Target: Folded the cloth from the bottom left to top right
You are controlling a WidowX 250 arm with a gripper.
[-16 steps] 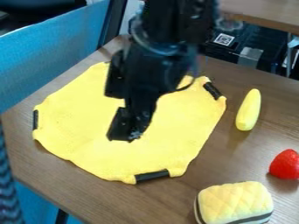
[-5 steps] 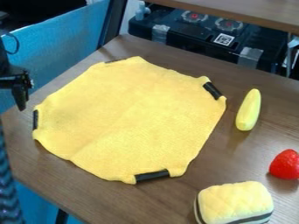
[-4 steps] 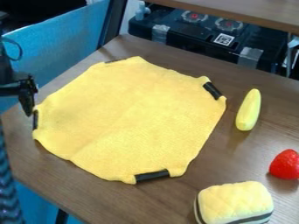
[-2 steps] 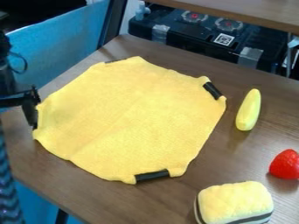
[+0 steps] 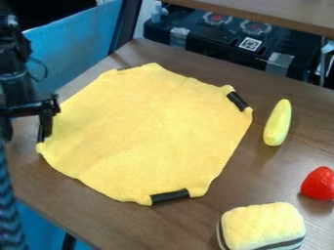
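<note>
The black gripper [image 5: 25,126] hangs at the left edge of the view, open, with its two fingers spread apart. Its right finger [image 5: 46,119] overlaps the cloth's left edge in the view, beside the black strip there; whether it touches the fabric I cannot tell. The yellow cloth [image 5: 147,132] lies spread out and unfolded on the brown table, a faint crease across its lower left part. Black strips show along its edges, among them one at the bottom [image 5: 170,196] and one at the upper right [image 5: 237,100].
Right of the cloth stand a pale yellow oblong toy [image 5: 278,123] and a red toy [image 5: 318,183]. A quilted yellow block [image 5: 262,226] sits at the lower right. Behind the brown table [image 5: 196,225] is a black case [image 5: 215,41]; a blue panel [image 5: 72,53] borders its left side.
From above the cloth's middle, the gripper went off to the left edge. Over the last second it has moved right and lower, to the cloth's left edge. The cloth's left edge has shifted slightly.
</note>
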